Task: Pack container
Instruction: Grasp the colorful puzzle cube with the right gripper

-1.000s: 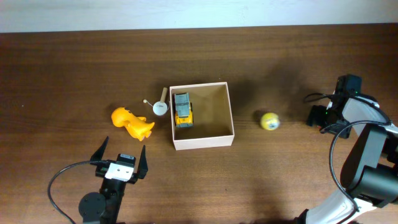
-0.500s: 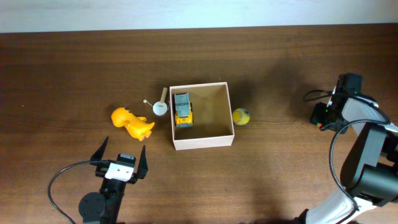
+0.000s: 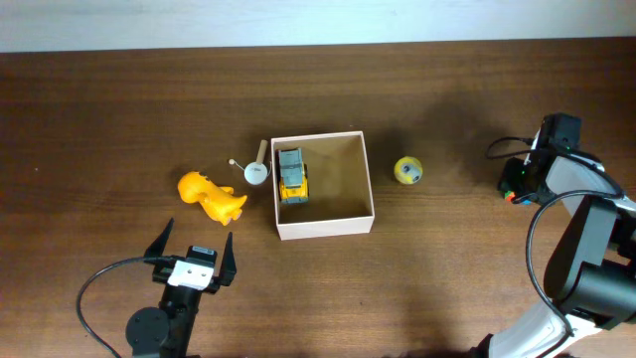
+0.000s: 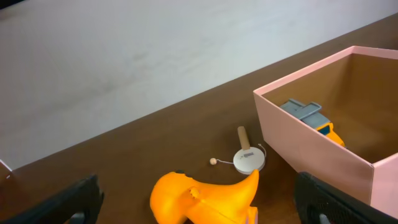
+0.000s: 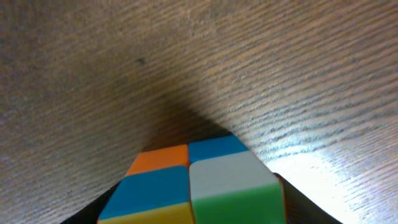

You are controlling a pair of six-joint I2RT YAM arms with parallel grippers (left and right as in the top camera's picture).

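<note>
The container [image 3: 325,227], a shallow white box with a tan inside, stands mid-table with a grey-and-yellow toy truck [image 3: 291,175] in its left part. A yellow ball [image 3: 407,170] lies on the table right of it. An orange toy animal [image 3: 211,196] and a white disc on a wooden stick [image 3: 256,172] lie left of it. My left gripper [image 3: 194,254] is open and empty, just in front of the orange toy [image 4: 205,196]. My right gripper [image 3: 517,181] at the far right is shut on a multicoloured puzzle cube [image 5: 199,186], low over the table.
The left wrist view shows the container's near wall [image 4: 311,140], the truck [image 4: 308,114] and the white disc [image 4: 249,160]. A pale wall runs behind the table's far edge. Cables trail from both arms.
The yellow ball rolled left to the container's right wall, then came back a little to the right and farther away. The right gripper shifted slightly. The left arm has not moved.
</note>
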